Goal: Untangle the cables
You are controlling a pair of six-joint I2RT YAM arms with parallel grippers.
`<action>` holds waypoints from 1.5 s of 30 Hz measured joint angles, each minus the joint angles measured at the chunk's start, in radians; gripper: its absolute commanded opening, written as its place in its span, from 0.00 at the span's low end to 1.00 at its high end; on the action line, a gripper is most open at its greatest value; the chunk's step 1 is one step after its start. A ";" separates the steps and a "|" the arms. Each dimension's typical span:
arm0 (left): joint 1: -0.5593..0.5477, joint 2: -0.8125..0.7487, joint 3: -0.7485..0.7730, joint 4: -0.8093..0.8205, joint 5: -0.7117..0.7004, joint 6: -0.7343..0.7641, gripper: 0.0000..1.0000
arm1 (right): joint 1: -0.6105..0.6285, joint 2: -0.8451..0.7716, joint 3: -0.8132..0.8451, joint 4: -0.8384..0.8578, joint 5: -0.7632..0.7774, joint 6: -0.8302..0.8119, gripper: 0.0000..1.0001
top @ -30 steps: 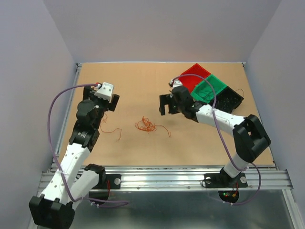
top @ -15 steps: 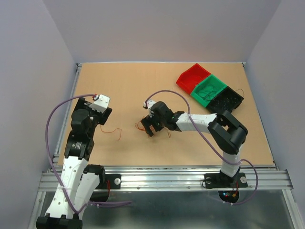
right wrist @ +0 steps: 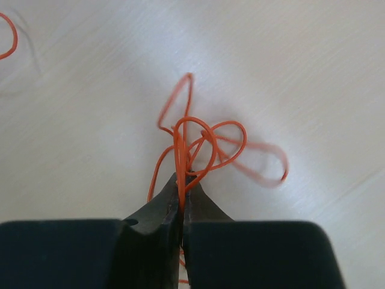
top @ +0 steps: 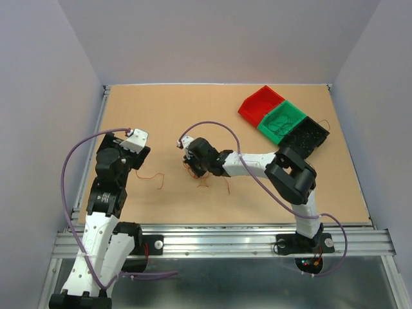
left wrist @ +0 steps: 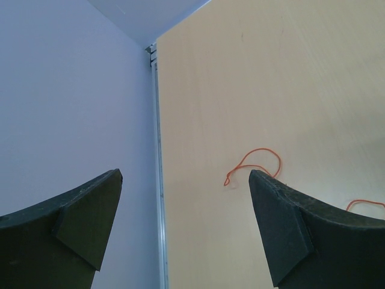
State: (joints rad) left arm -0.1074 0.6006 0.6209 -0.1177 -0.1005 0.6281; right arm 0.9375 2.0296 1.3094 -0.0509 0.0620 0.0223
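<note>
A tangle of thin orange-red cables (right wrist: 212,139) lies on the table's middle. My right gripper (right wrist: 182,184) is shut on several of its strands, which stand pinched upright between the fingertips. From above, that gripper (top: 192,168) sits low over the tangle (top: 205,182) and hides most of it. My left gripper (left wrist: 183,177) hangs open over the table's left side with nothing between its fingers. A single loose orange cable (left wrist: 255,163) lies just beyond it, seen from above as a curl (top: 153,176) right of the left gripper (top: 133,159).
Red (top: 260,103), green (top: 284,120) and black (top: 308,134) bins stand in a row at the back right; the green one holds dark wires. A metal rail (left wrist: 158,180) and the wall bound the table's left edge. Another orange strand (right wrist: 8,37) lies apart from the tangle.
My right arm swung from beside the bins to the table's middle, came down on the orange tangle and shut on it. The left arm pulled back slightly and stayed open.
</note>
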 measured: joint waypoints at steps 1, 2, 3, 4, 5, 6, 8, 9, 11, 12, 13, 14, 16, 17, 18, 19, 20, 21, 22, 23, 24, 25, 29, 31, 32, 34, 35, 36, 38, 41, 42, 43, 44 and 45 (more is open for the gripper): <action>0.000 0.000 -0.002 0.002 0.003 0.000 0.99 | -0.007 0.000 0.004 -0.005 0.001 0.000 0.01; 0.000 -0.001 -0.003 0.002 0.005 0.000 0.99 | -0.012 0.000 0.008 -0.010 -0.007 0.002 0.01; 0.000 -0.001 -0.006 0.002 0.011 0.000 0.99 | -0.032 0.000 0.016 -0.017 -0.018 0.004 0.01; 0.000 0.000 -0.008 0.002 0.020 0.000 0.98 | -0.056 -0.003 0.024 -0.020 -0.041 0.010 0.01; 0.000 0.002 -0.010 0.002 0.026 -0.001 0.98 | -0.079 -0.007 0.029 -0.019 -0.055 0.016 0.00; 0.000 0.004 -0.012 0.004 0.039 -0.003 0.97 | -0.103 -0.014 0.035 -0.020 -0.078 0.024 0.01; 0.000 0.013 -0.018 0.012 0.070 -0.006 0.95 | -0.201 -0.049 0.058 -0.019 -0.121 0.047 0.01; 0.000 0.017 -0.022 0.018 0.092 -0.009 0.95 | -0.238 -0.064 0.076 -0.017 -0.139 0.061 0.00; 0.000 0.022 -0.027 0.025 0.127 -0.016 0.94 | -0.315 -0.090 0.132 -0.007 -0.153 0.082 0.01; 0.000 0.024 -0.033 0.038 0.153 -0.021 0.94 | -0.345 -0.099 0.164 0.001 -0.158 0.093 0.00; 0.000 0.025 -0.037 0.045 0.164 -0.024 0.94 | -0.387 -0.109 0.210 0.013 -0.168 0.110 0.01; 0.000 0.025 -0.043 0.057 0.189 -0.032 0.94 | -0.411 -0.114 0.236 0.021 -0.172 0.116 0.01; 0.000 0.025 -0.054 0.086 0.227 -0.046 0.93 | -0.463 -0.117 0.306 0.046 -0.192 0.143 0.01; 0.000 0.024 -0.057 0.097 0.243 -0.052 0.93 | -0.481 -0.117 0.328 0.061 -0.198 0.158 0.01; 0.000 0.024 -0.060 0.104 0.258 -0.056 0.93 | -0.501 -0.116 0.350 0.077 -0.204 0.172 0.01; 0.000 0.024 -0.063 0.115 0.270 -0.060 0.93 | -0.528 -0.108 0.382 0.093 -0.209 0.191 0.01; 0.000 0.022 -0.066 0.129 0.280 -0.063 0.93 | -0.554 -0.090 0.421 0.120 -0.222 0.216 0.00; 0.000 0.017 -0.071 0.139 0.288 -0.065 0.93 | -0.579 -0.066 0.454 0.144 -0.230 0.230 0.01; 0.000 0.010 -0.073 0.145 0.294 -0.067 0.93 | -0.604 -0.035 0.502 0.164 -0.242 0.249 0.01; 0.000 0.002 -0.074 0.149 0.301 -0.068 0.93 | -0.633 0.009 0.549 0.189 -0.254 0.269 0.01; 0.000 -0.005 -0.077 0.156 0.306 -0.069 0.93 | -0.652 0.045 0.585 0.205 -0.261 0.279 0.01; 0.000 -0.016 -0.080 0.163 0.311 -0.069 0.93 | -0.677 0.079 0.613 0.219 -0.265 0.290 0.01; 0.000 -0.044 -0.090 0.185 0.318 -0.069 0.93 | -0.749 0.179 0.642 0.221 -0.272 0.325 0.01; 0.000 -0.043 -0.091 0.196 0.319 -0.069 0.93 | -0.777 0.208 0.641 0.219 -0.272 0.343 0.01; 0.000 -0.042 -0.091 0.201 0.322 -0.069 0.93 | -0.794 0.217 0.632 0.219 -0.268 0.353 0.01; 0.000 -0.035 -0.091 0.206 0.327 -0.069 0.93 | -0.814 0.217 0.609 0.229 -0.256 0.368 0.01; 0.000 -0.030 -0.091 0.207 0.330 -0.069 0.93 | -0.824 0.217 0.603 0.243 -0.251 0.376 0.01; 0.000 -0.024 -0.091 0.207 0.332 -0.069 0.93 | -0.833 0.217 0.601 0.250 -0.247 0.381 0.00; 0.000 -0.016 -0.091 0.207 0.335 -0.069 0.93 | -0.851 0.217 0.597 0.270 -0.232 0.397 0.01; 0.000 -0.015 -0.091 0.208 0.337 -0.069 0.93 | -0.872 0.217 0.597 0.286 -0.196 0.417 0.01; 0.000 -0.016 -0.091 0.208 0.337 -0.070 0.93 | -0.875 0.217 0.597 0.290 -0.185 0.420 0.00; 0.000 -0.016 -0.091 0.208 0.337 -0.070 0.93 | -0.880 0.217 0.598 0.292 -0.168 0.424 0.01; 0.000 -0.016 -0.091 0.208 0.337 -0.070 0.93 | -0.882 0.218 0.603 0.290 -0.151 0.423 0.01; 0.000 -0.016 -0.091 0.208 0.337 -0.071 0.93 | -0.885 0.222 0.611 0.289 -0.138 0.423 0.01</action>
State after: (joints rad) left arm -0.1074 0.5842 0.5297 0.0902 0.2367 0.5571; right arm 0.0525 2.2517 1.9205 0.2379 -0.0765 0.4454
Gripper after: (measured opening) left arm 0.931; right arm 0.035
